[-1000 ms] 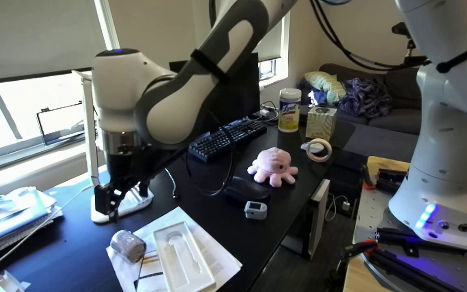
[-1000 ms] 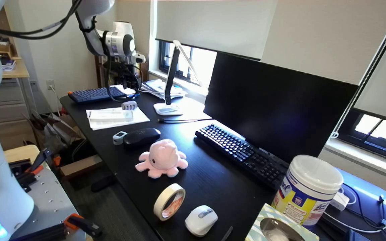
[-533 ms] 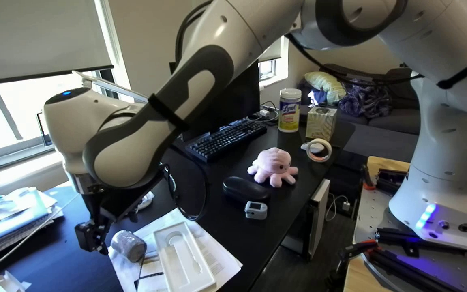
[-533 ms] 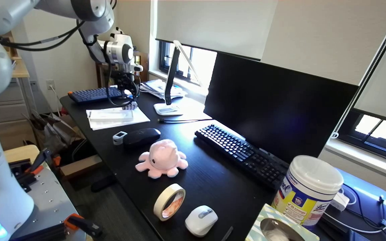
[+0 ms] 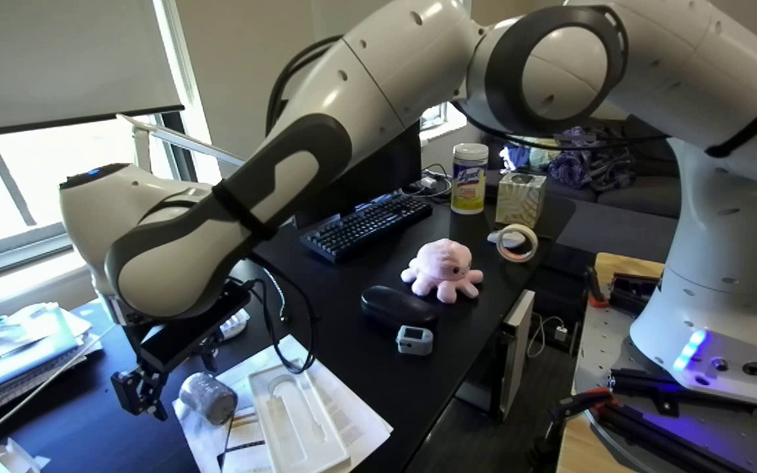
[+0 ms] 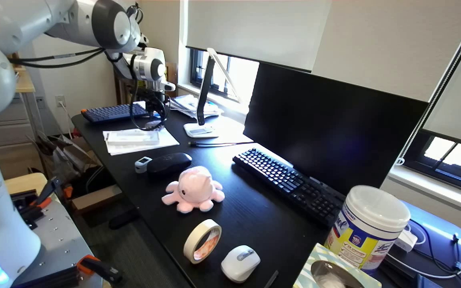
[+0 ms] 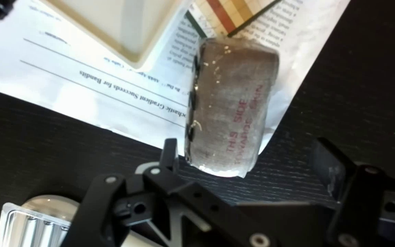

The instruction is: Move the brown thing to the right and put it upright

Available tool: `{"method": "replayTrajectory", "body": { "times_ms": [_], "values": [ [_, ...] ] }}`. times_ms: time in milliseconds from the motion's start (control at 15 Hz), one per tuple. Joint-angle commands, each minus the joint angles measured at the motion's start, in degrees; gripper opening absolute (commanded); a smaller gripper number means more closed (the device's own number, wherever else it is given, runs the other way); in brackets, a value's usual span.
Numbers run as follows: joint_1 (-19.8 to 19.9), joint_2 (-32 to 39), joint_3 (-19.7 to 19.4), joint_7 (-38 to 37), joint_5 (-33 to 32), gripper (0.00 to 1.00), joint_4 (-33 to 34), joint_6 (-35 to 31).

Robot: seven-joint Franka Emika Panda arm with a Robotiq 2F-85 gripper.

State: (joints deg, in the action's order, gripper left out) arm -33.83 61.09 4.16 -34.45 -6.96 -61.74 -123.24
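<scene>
In the wrist view the jaws stand well apart. I note a grey-brown cylinder [image 7: 231, 106] lying on its side, red lettering along it, one end projecting past the printed paper [image 7: 139, 116] over the bench [image 7: 362, 92]; contact with the nearer jaw cannot be determined. A white tray [image 7: 163, 38] lies beside it, a striped card [image 7: 223, 15] at its far end.

An office — monitor [image 6: 330, 132], full-size keyboard [image 6: 286, 182], computer mouse [image 6: 240, 263] and desk lamp [image 6: 205, 88] on a desk [image 6: 250, 214] (a sofa [image 5: 641, 193] beyond).
</scene>
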Motion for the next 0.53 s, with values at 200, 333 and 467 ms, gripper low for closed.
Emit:
{"method": "replayTrajectory", "body": {
  "times_ms": [200,333,467],
  "values": [
    [0.01,1.43,-0.34,-6.46,2.04,0.46,3.00,4.53],
    [0.10,0.90,-0.43,-8.09,1.88,0.34,2.41,4.84],
    [0.27,-0.89,-0.73,-9.37,1.58,0.22,0.48,3.92]
  ]
}}
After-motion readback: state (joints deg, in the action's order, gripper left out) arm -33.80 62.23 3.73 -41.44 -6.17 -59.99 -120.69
